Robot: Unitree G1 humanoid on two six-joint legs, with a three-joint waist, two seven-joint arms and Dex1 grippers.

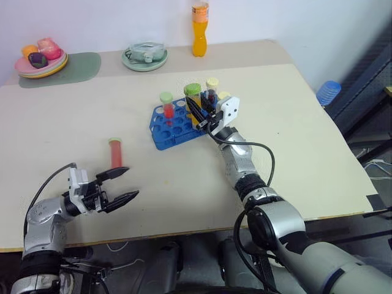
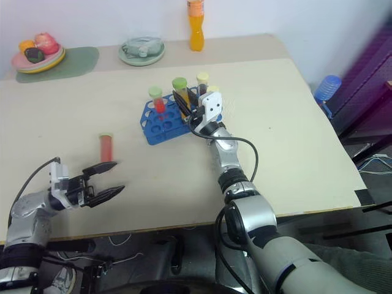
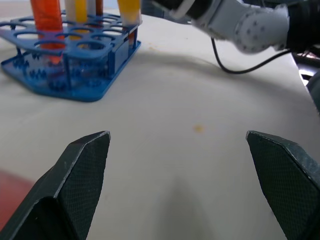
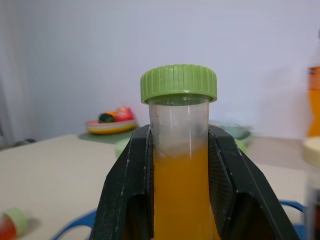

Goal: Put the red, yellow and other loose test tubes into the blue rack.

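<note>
The blue rack (image 1: 164, 136) stands mid-table. A red test tube with a green cap (image 1: 166, 105) and a dark one with a cream cap (image 1: 212, 87) stand in it. My right gripper (image 1: 194, 106) is shut on the yellow-orange, green-capped tube (image 4: 179, 165), holding it upright over the rack's right side. I cannot tell whether its lower end sits in a hole. Another red tube (image 1: 114, 153) lies loose on the table left of the rack. My left gripper (image 1: 130, 182) hangs open and empty just in front of that tube, apart from it.
A tall orange drink bottle (image 1: 199, 27) stands at the back edge, a pale green dish (image 1: 145, 56) beside it. At the far left a plate of toy fruit (image 1: 40, 58) rests on a green mat. The table's front edge runs near my left arm.
</note>
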